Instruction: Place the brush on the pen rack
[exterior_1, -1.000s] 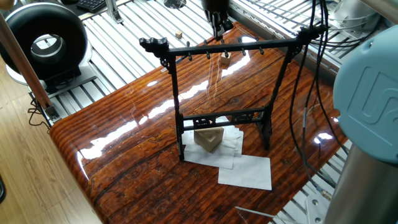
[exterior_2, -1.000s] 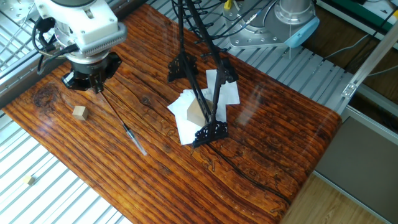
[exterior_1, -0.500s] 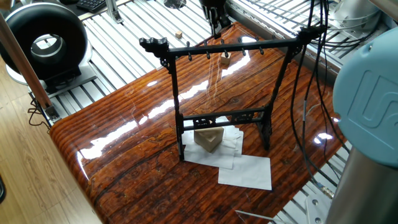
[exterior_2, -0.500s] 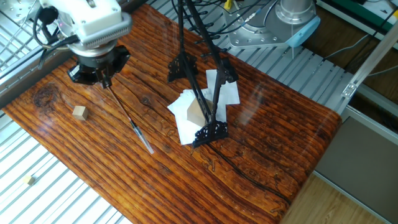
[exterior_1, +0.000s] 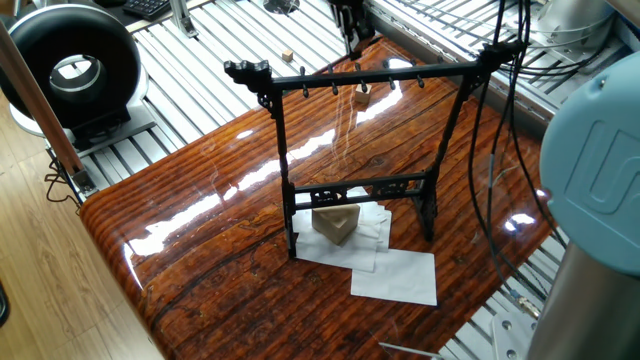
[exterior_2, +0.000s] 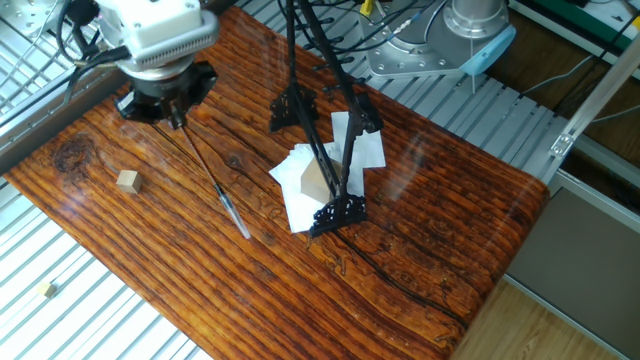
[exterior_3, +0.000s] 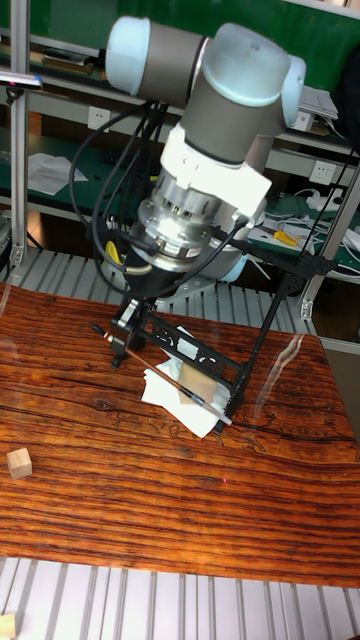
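UR5 arm (exterior_3: 230, 75), grey and pale blue, reaches down over the far-left part of the worktop (exterior_2: 420, 230), a glossy red-brown wood-grain slab on slatted metal framing. Its wrist and white flange fill the top-left of the other fixed view.

Pen rack (exterior_1: 350, 160) stands upright mid-worktop: two black uprights, top crossbar with small pegs, ornate lower rail, feet on the wood, white paper sheets (exterior_1: 395, 272) between them. No brush on the pegs. A tan wedge-shaped block (exterior_1: 336, 222) sits on the paper just behind the lower rail.

Claw (exterior_2: 172, 118) points down, fingers clenched on the upper end of the brush (exterior_2: 212, 180); finger gap too small to judge further. Brush is thin, dark shaft, tilted; it slants from the claw down and away, lower tip pale and well above the worktop. In the tall fixed view the brush (exterior_3: 165, 370) passes below the rack's lower rail.

Small wooden cube (exterior_2: 127, 180) lies on the worktop, near the brush, apart from it. Another tiny cube (exterior_2: 49, 290) sits on the metal slats off the worktop edge.
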